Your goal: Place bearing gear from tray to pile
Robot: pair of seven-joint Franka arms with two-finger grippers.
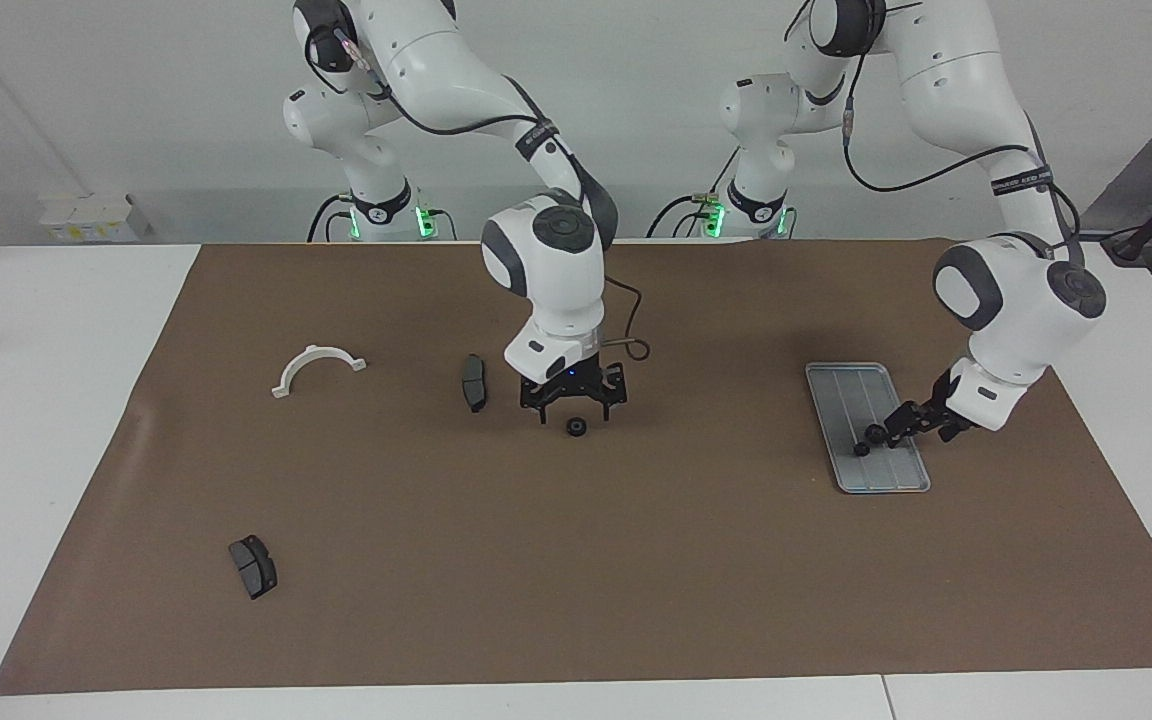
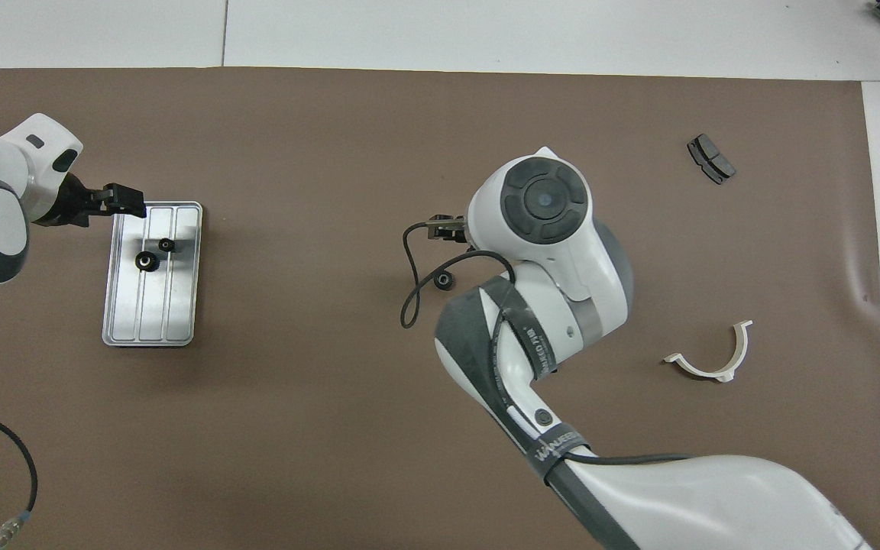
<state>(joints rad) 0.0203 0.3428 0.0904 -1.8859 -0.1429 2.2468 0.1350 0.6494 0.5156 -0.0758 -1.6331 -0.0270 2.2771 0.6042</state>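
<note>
- Tray (image 1: 898,478) lies on the worktop toward the left arm's end; two small black gears (image 2: 149,262) rest in it, apart from each other.
- Left gripper (image 1: 881,432) hangs low over the tray; its fingers are wide open and hold nothing.
- Right gripper (image 1: 573,402) stands over the middle, fingers spread and empty, above a third gear (image 1: 576,427) lying near a brake pad (image 1: 474,382).
- Likely step: picking a gear from the tray. Next move needs a firm grasp, then a lift.
</note>
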